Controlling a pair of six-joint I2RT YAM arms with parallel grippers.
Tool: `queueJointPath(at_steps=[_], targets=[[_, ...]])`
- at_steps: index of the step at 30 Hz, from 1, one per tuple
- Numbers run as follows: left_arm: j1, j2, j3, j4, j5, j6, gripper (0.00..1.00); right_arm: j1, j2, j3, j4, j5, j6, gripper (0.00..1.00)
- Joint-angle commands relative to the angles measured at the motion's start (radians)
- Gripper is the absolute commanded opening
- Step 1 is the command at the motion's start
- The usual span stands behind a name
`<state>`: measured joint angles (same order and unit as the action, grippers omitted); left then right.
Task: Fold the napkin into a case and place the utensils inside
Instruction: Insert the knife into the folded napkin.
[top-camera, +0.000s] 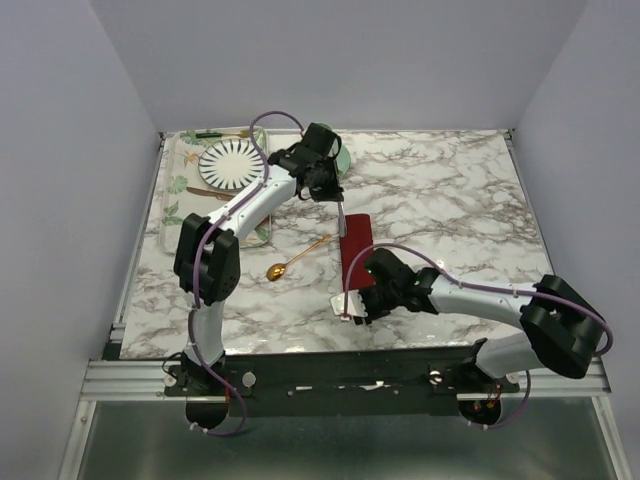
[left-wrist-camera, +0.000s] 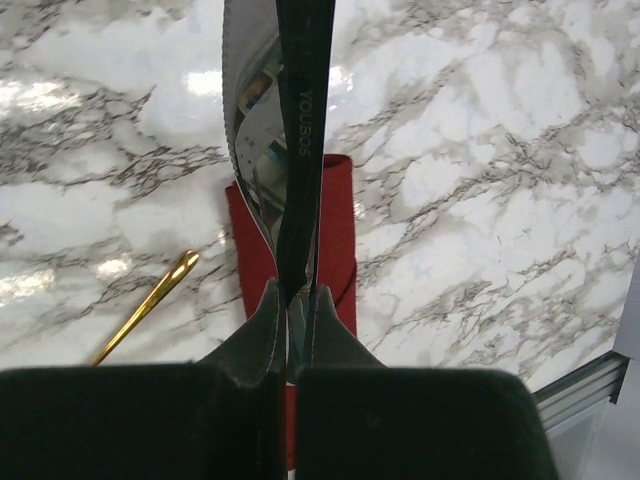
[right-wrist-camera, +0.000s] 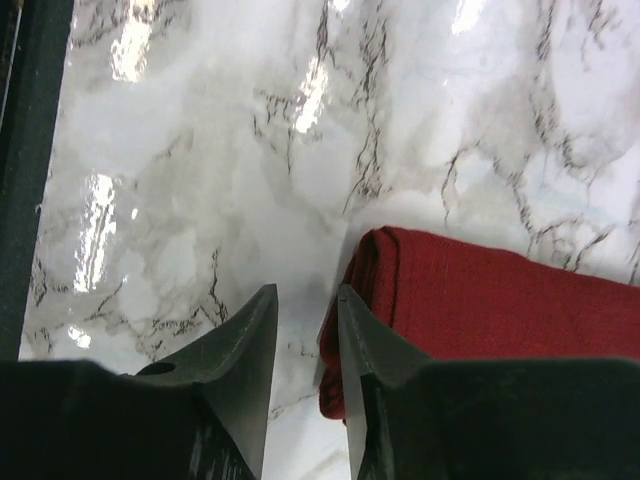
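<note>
The dark red napkin (top-camera: 357, 245) lies folded into a narrow long case in the middle of the marble table (top-camera: 450, 190). My left gripper (top-camera: 325, 188) hangs over its far end, shut on the silver knife (top-camera: 343, 218). In the left wrist view the knife's blade (left-wrist-camera: 250, 130) runs out from the left gripper (left-wrist-camera: 293, 290) above the case (left-wrist-camera: 338, 230). The gold spoon (top-camera: 296, 259) lies on the marble just left of the case, and its handle (left-wrist-camera: 150, 305) shows there too. My right gripper (top-camera: 352, 308) is at the case's near end. In its own view the right gripper (right-wrist-camera: 305, 295) is open, with one finger against the cloth's edge (right-wrist-camera: 480, 300) and part of the cloth's folded end showing between the jaws.
A floral tray (top-camera: 175, 200) at the back left holds a striped plate (top-camera: 232, 163), a green-handled utensil (top-camera: 215, 133) and a brown-gold one (top-camera: 205, 192). A pale green round thing (top-camera: 343, 157) sits behind the left gripper. A dark rail (right-wrist-camera: 30, 150) lines the table's near edge.
</note>
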<state>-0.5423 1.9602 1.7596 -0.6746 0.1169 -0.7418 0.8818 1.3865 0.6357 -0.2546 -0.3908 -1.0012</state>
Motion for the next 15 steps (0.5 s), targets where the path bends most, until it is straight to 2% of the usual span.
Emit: queueJointPath(at_steps=[1,4,6,9,12,15], targets=[[-0.05,0.075,0.126,-0.04,-0.045,0.076,0.0,0.049,-0.006,0.036,0.025,0.076,0.055,0.41],[-0.065,0.118,0.172,-0.059,-0.057,0.084,0.0,0.048,-0.082,0.025,0.0,0.084,0.105,0.46],[-0.073,0.146,0.196,-0.054,-0.053,0.084,0.0,0.046,-0.153,0.032,-0.032,0.119,0.197,0.47],[-0.09,0.181,0.241,-0.06,-0.054,0.096,0.0,0.003,-0.248,0.058,-0.092,0.118,0.323,0.5],[-0.103,0.209,0.25,-0.078,-0.048,0.099,0.0,-0.09,-0.317,0.096,-0.199,0.073,0.415,0.5],[-0.114,0.229,0.233,-0.089,-0.046,0.094,0.0,-0.136,-0.372,0.075,-0.258,0.104,0.405,0.49]])
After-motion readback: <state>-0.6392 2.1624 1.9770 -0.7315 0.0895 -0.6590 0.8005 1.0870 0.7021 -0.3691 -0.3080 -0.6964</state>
